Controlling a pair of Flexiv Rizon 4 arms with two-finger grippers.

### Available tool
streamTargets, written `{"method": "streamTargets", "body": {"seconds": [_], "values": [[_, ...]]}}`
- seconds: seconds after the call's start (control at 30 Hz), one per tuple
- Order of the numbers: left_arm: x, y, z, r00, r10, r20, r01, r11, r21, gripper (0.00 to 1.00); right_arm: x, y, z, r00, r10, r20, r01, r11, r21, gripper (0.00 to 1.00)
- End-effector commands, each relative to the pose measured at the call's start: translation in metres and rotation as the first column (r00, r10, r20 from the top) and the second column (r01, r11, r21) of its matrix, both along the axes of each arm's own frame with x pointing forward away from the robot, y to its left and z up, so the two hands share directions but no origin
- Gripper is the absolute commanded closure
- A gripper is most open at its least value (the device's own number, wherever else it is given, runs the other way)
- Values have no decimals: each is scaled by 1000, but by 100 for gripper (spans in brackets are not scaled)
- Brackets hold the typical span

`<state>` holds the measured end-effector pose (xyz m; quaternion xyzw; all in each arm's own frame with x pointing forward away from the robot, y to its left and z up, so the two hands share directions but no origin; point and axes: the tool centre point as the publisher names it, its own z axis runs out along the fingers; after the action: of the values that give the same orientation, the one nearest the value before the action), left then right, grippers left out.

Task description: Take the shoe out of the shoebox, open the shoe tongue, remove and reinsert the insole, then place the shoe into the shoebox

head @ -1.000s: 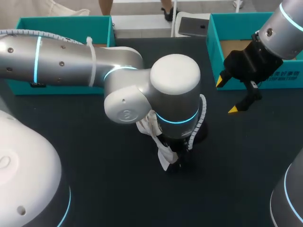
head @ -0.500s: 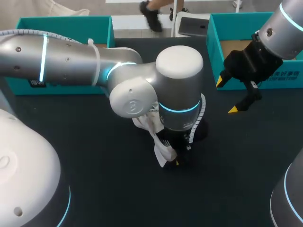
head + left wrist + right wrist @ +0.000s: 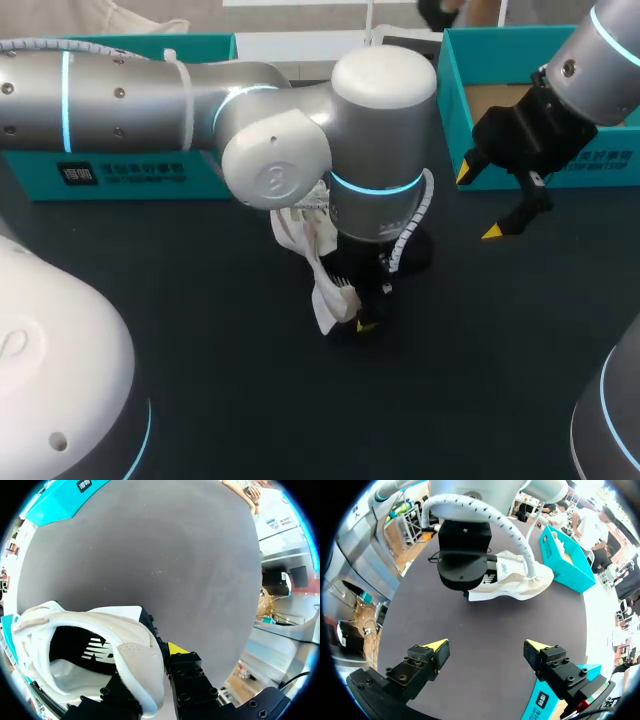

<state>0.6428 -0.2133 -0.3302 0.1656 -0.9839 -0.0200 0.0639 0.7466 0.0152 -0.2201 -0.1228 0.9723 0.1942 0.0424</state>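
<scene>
The white and cream lace-up shoe (image 3: 132, 647) is near the middle of the black table top (image 3: 200, 330), directly under the left arm's wrist and outside both boxes. From these views it cannot be determined whether its sole rests on the table or hangs just above it.

Left gripper (image 3: 362, 322): closed on the shoe at the edge of its opening. The yellow-tipped outer finger (image 3: 176, 648) presses the cream outer wall. The other finger sits inside the opening, against the same wall, and its tip is hidden. The black insole and the white lining are visible inside the shoe.

Right gripper (image 3: 487, 647): fingers spread wide, nothing between them. It is held above the table, well apart from the shoe, just in front of the right-hand teal cardboard shoebox (image 3: 455, 110). Its fingers point toward the shoe and the left arm's black gripper housing (image 3: 465, 565).

A second teal cardboard box (image 3: 130, 170) stands at the far left of the table, behind the left arm.
</scene>
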Motion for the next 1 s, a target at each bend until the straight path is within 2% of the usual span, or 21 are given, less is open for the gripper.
{"method": "streamTargets", "body": {"seconds": [0.03,0.23,0.33,0.87,1.0], "values": [[7,39,77,1000,-15,-2,15,999,-33,100,0,1,-1,1000,-2,1,2,1000,-3,0],[13,57,128,997,-73,14,74,996,-41,100,0,1,-1,1000,-2,1,2,1000,-3,0],[13,63,147,993,-112,21,114,992,-60,100,0,1,-1,1000,-2,1,2,1000,-3,0],[13,63,147,993,-112,21,114,992,-60,100,0,1,-1,1000,-2,1,2,1000,-3,0],[24,85,155,975,-220,15,221,971,-94,100,0,1,-1,1000,-2,1,2,1000,-3,0]]}}
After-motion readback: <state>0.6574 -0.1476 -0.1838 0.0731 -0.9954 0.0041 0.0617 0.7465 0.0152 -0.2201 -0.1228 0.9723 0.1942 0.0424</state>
